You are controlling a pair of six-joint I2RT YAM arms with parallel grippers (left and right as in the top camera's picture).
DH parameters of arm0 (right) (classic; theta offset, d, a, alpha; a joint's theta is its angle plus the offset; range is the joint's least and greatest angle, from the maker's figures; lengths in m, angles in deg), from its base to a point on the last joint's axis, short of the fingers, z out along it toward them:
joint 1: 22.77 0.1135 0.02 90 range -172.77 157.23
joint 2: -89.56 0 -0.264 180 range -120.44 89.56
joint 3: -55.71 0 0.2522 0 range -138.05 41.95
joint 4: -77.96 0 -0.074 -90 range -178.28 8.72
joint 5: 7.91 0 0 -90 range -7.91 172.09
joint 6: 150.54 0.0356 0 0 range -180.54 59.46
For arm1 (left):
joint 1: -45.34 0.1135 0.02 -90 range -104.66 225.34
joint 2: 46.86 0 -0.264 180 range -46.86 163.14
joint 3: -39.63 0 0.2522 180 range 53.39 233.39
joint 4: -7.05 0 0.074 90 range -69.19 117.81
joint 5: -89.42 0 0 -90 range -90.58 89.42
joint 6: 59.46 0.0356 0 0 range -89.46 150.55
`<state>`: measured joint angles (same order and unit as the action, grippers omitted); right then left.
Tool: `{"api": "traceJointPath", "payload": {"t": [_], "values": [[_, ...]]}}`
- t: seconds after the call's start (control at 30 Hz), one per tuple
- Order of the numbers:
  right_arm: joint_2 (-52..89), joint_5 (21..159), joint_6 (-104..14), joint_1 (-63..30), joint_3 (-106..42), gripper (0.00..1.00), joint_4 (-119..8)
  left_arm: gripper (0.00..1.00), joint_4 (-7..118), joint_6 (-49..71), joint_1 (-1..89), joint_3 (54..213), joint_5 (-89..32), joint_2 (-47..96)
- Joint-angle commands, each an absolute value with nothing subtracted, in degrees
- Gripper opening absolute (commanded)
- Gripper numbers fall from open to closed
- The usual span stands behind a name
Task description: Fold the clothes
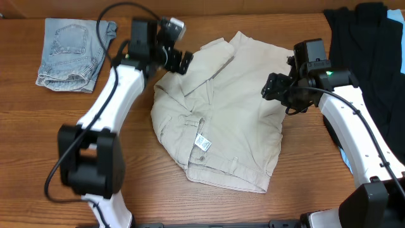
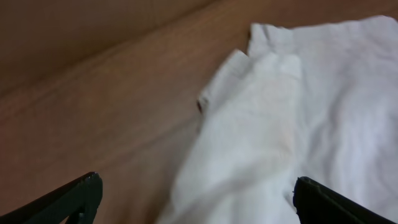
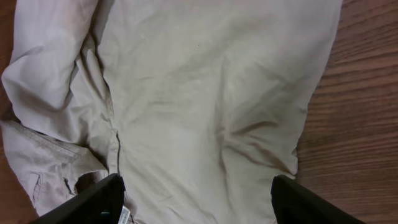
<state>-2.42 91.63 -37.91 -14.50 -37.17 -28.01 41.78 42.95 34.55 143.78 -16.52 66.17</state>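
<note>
Standing closest to the overhead lens, the left arm [image 1: 104, 107] is reaching from the near edge of the table [image 1: 38, 139] toward its far edge, and the left gripper [image 1: 180, 61] is hovering over the far-left part of the khaki shorts [image 1: 234, 114]. Its 2 black fingers [image 2: 78, 198] are standing wide apart, gripping nothing, with only cloth lying below them, where a folded flap of a leg is overlapping the rest of the garment. The right gripper [image 1: 277, 88] is hanging over the right side of the shorts, its jaws also spread and holding nothing. In the right wrist view its fingertips [image 3: 93, 202] are framing flat, lightly creased fabric, and the hem of the cloth is running beside bare wood. The shorts are lying in the middle of the table, bunched and partly doubled over, with the waistband [image 1: 231, 170] facing the near edge and a small white label [image 1: 202, 143] showing just inside it. Faded denim shorts [image 1: 73, 54] are sitting folded at the far-left corner, well apart from the khaki pair. Black garments [image 1: 373, 50] are lying at the far-right corner, reaching down along the right edge.
</note>
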Motion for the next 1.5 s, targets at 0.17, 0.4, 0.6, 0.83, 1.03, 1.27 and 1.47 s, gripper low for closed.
{"api": "traceJointPath", "payload": {"t": [0.17,0.4,0.6,0.83,1.03,1.27,1.47], "values": [[-1.3,89.7,-38.5,-14.5,-37.0,0.81,-27.9,0.99,45.0,51.3,32.5,158.5,-19.1,82.5],[-1.3,89.6,-38.5,-14.5,-37.0,0.81,-27.7,0.9,44.3,53.3,30.1,159.1,-19.1,87.3],[-1.3,89.6,-38.5,-14.5,-37.0,0.81,-27.7,0.62,43.1,53.2,29.9,159.1,-18.2,89.3],[-1.3,89.6,-38.5,-14.5,-37.0,0.81,-28.1,0.04,44.1,44.6,30.6,162.0,-6.8,88.9],[-1.3,89.6,-38.4,-14.5,-37.0,0.82,-28.7,0.04,61.9,34.8,34.1,177.5,6.2,86.5],[-1.3,89.5,-38.4,-14.5,-36.2,0.85,-31.2,0.04,71.5,31.3,40.6,184.1,13.4,86.5],[-1.7,89.4,-38.4,-14.5,-33.3,0.86,-34.3,0.91,72.3,28.8,47.5,182.5,11.2,86.5]]}}
